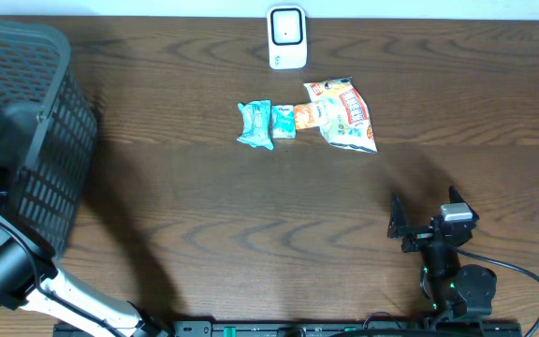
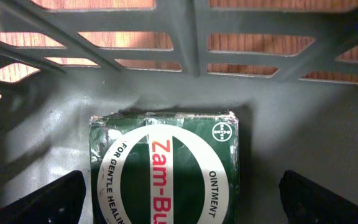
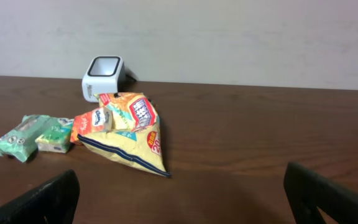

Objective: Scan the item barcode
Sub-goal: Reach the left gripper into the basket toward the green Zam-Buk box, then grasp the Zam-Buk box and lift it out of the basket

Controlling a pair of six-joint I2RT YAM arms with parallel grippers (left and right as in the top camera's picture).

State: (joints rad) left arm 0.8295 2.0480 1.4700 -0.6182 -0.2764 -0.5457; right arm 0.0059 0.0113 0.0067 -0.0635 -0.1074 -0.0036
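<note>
Left gripper (image 2: 182, 202): jaws spread wide, holding nothing, down inside the grey basket (image 1: 26, 140).
Ointment box (image 2: 166, 168): green, lying flat on the basket floor, between the fingers, toward 12 o'clock from them.
Right gripper (image 3: 188, 196): jaws wide, empty, above the table (image 1: 251, 234) at its 4 o'clock.
Chip bag (image 1: 344, 114): at 11 o'clock from the right gripper, well apart.
Three small packets (image 1: 268, 124): just beside the bag, at its 9 o'clock.
Scanner (image 1: 287, 37): white, at the table's 12 o'clock.

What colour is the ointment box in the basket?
Dark green, with a white ring and red lettering. The box shows best in the left wrist view.
</note>
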